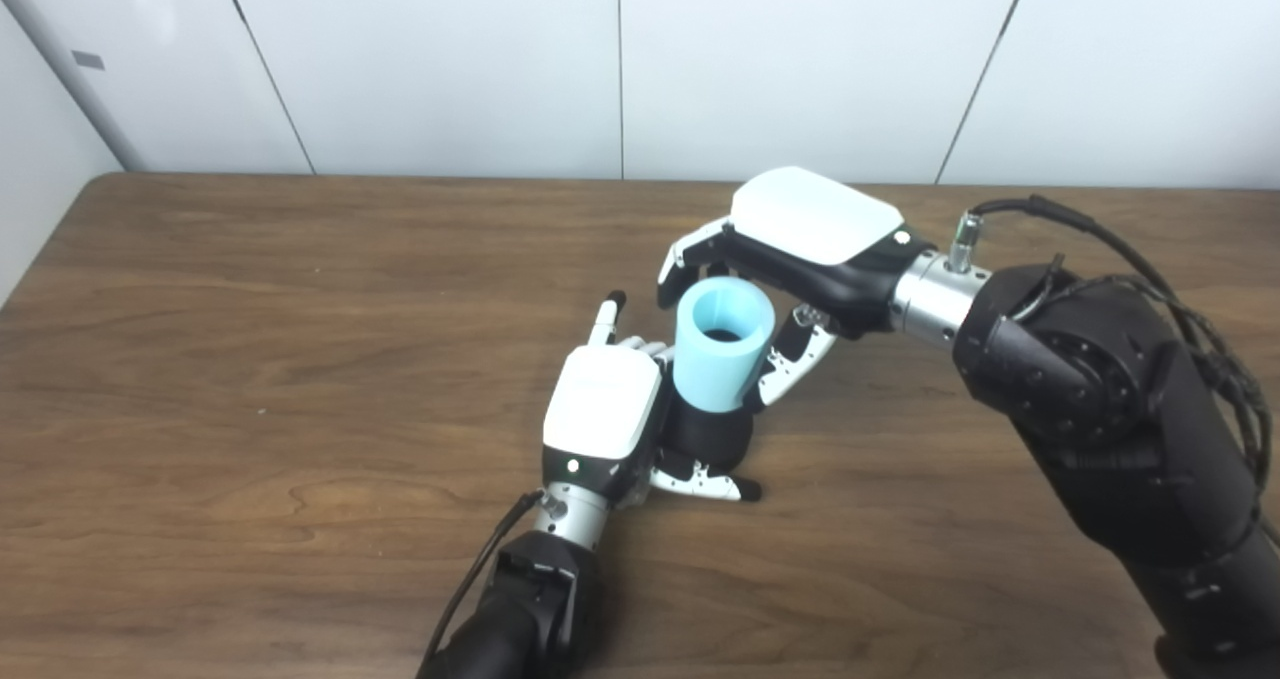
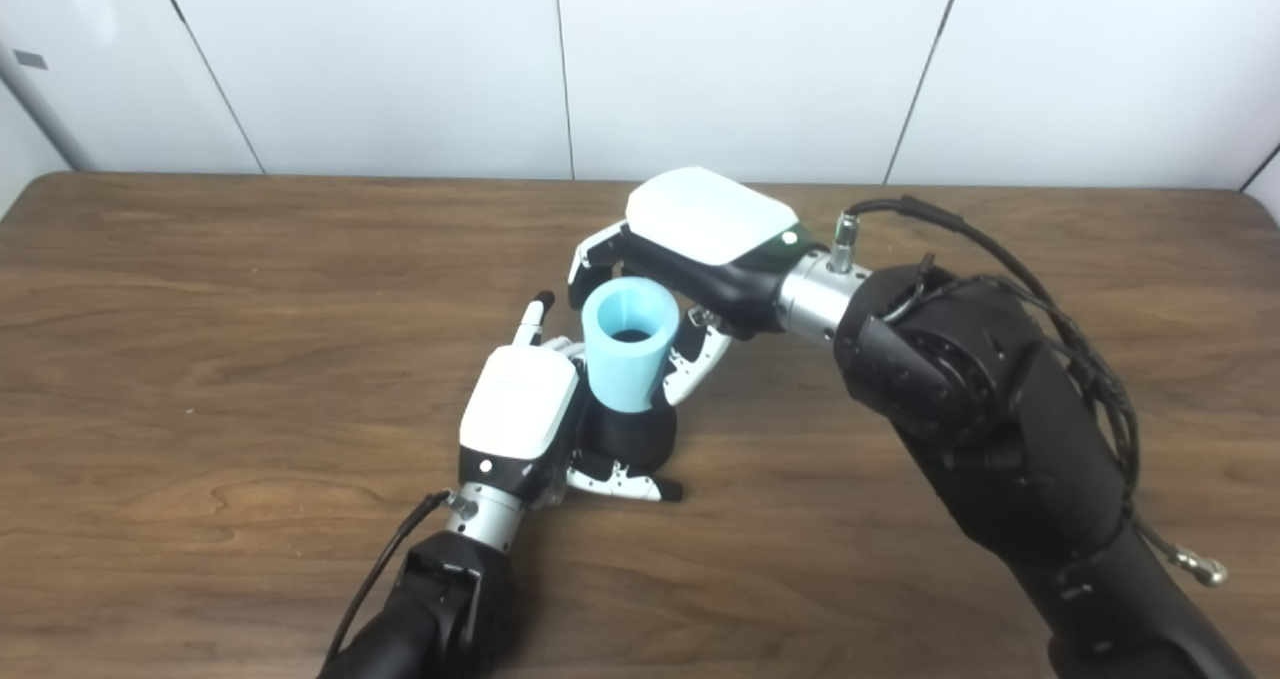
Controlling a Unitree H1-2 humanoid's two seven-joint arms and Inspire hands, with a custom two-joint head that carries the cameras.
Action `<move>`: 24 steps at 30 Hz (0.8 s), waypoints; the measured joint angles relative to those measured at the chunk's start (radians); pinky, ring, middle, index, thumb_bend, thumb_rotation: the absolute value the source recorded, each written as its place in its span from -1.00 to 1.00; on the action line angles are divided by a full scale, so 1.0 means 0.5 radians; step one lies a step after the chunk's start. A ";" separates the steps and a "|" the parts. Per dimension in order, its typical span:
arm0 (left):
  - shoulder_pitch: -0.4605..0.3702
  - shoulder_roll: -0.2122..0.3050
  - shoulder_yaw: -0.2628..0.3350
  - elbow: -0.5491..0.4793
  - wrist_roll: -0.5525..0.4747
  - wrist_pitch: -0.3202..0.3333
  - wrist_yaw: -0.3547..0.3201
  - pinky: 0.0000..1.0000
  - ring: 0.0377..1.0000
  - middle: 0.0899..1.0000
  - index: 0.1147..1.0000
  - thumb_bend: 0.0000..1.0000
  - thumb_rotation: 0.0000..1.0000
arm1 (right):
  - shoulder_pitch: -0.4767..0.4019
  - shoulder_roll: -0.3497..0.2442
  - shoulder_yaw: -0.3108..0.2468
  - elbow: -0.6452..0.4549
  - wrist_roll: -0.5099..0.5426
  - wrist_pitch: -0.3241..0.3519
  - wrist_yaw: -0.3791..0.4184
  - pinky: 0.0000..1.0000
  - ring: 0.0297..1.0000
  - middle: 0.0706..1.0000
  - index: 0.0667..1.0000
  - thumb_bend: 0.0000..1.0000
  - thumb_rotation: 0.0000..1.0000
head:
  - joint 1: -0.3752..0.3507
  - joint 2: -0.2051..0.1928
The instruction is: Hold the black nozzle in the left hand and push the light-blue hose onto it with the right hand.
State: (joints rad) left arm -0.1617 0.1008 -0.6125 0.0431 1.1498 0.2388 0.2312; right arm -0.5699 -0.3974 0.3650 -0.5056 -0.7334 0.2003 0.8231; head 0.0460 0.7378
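A short light-blue hose (image 1: 722, 345) stands upright on top of the black nozzle (image 1: 706, 437), its open end facing up. My left hand (image 1: 610, 409) is shut on the black nozzle near the table's middle, thumb stretched out below it and one finger pointing away. My right hand (image 1: 800, 249) comes in from the right and is wrapped around the hose from behind, fingers at its upper left and thumb at its right side. In the right eye view the hose (image 2: 629, 340) sits between the left hand (image 2: 520, 409) and the right hand (image 2: 700, 234).
The brown wooden table (image 1: 250, 359) stretches bare to the left and front. White wall panels (image 1: 450, 59) stand behind its far edge. My bulky right forearm (image 1: 1110, 399) with its cable fills the right side.
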 measured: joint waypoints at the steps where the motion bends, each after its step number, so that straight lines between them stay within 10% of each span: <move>1: 0.000 0.000 0.000 -0.001 0.000 0.000 0.000 1.00 0.20 -0.03 -0.19 0.04 -1.00 | 0.004 0.001 -0.006 0.000 0.001 -0.002 -0.003 0.20 0.38 0.41 0.41 1.00 -0.74 | 0.000 0.003; 24: 0.012 0.016 -0.014 -0.034 0.005 -0.002 0.000 1.00 0.26 -0.19 -0.05 0.04 -1.00 | 0.076 0.054 -0.266 -0.128 0.037 0.017 -0.097 0.38 0.46 0.44 0.42 0.81 -0.45 | -0.022 0.006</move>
State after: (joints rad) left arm -0.1557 0.1089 -0.6197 0.0259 1.1520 0.2377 0.2312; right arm -0.5320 -0.3703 0.2318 -0.5697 -0.7149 0.2086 0.7748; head 0.0353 0.7409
